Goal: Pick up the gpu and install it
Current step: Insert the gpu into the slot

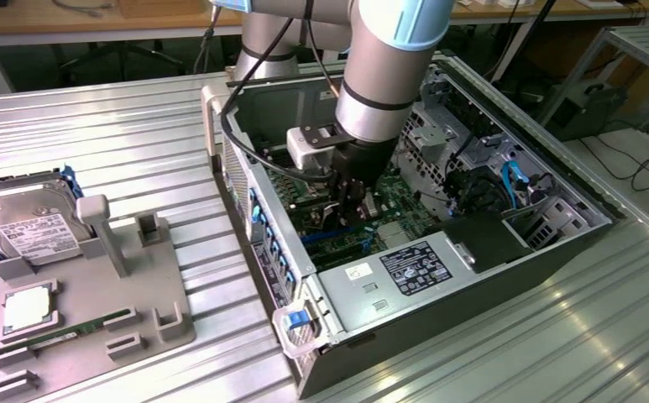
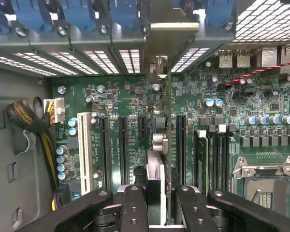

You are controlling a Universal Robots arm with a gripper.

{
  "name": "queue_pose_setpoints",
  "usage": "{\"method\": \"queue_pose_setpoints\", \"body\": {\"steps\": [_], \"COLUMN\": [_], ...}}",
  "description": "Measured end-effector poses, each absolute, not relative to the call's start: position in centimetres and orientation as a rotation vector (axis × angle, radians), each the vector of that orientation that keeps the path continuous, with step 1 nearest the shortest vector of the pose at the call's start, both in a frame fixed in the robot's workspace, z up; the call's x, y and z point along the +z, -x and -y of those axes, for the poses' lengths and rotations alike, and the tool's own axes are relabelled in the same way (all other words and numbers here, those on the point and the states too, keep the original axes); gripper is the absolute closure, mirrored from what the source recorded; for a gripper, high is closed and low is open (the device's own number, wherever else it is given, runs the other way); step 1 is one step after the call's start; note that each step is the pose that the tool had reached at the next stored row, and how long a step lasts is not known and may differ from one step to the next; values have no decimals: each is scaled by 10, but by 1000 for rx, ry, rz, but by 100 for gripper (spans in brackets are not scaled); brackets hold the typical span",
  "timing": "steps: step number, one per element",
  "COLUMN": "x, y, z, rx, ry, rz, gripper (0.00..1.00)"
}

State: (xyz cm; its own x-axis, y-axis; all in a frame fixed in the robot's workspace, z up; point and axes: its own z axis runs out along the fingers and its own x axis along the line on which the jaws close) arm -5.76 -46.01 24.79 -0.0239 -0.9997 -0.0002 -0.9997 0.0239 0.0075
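GPU, one card, stands on edge in your gripper, whose fingers clamp it inside the open computer case, long axis along the motherboard slots toward the rear wall, squeezed between two black slots with little side room.

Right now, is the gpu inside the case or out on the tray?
Inside: the gripper holds the gpu edge-on above the motherboard, within the open case. Whether it is seated, cannot tell.
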Motion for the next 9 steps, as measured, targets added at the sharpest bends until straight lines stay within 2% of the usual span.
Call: {"method": "queue_pose_setpoints", "body": {"steps": [9], "x": [244], "y": [58], "z": [460], "rx": [-9], "ry": [-2191], "rz": [2244], "gripper": [72]}}
